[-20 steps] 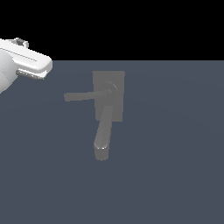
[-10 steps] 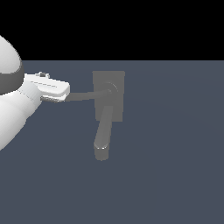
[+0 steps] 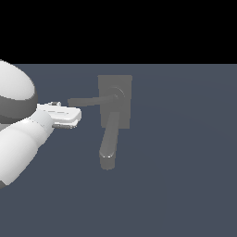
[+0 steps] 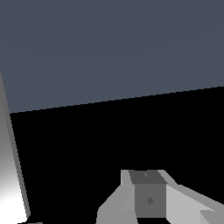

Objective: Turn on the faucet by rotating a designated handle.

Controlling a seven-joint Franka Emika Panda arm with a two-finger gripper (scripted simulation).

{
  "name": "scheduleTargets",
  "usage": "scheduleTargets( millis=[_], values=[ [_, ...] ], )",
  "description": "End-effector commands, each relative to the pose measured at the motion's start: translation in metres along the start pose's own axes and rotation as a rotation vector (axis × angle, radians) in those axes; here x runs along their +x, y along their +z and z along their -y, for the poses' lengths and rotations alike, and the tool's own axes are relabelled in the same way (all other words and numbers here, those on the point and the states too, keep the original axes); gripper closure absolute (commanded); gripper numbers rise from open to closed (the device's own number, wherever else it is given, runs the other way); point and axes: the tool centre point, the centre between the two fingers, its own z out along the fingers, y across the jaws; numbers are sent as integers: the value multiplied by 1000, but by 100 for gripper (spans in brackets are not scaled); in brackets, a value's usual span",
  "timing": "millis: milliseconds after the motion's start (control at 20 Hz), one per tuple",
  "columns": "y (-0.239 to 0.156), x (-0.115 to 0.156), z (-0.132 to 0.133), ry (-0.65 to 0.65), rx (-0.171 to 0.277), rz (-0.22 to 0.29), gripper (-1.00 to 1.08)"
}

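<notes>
The handle runs left from the faucet hub; its free tip lies just above my gripper in the exterior view. Jaws' state: cannot tell, view poor.

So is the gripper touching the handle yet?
Cannot tell. In the exterior view the gripper sits just below the handle's free end, but depth is unclear; the wrist view shows no clear contact.

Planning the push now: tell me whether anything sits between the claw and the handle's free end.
Nothing visible does. In the exterior view the claw sits just below the free end of the handle, with only bare grey surface showing between them. The spout hangs down in that view, away from the gap. Whether the claw already touches the bar cannot be told.
</notes>
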Motion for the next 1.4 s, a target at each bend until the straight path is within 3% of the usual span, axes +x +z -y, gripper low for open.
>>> scheduleTargets(
  millis=[0, 500, 1350],
  values=[
    [-4, 13, 5, -18, 3, -30, 108],
    [-6, 21, 9, -31, 6, -48, 108],
    [-1, 26, 58, -69, 71, -78, 108]
  ],
)
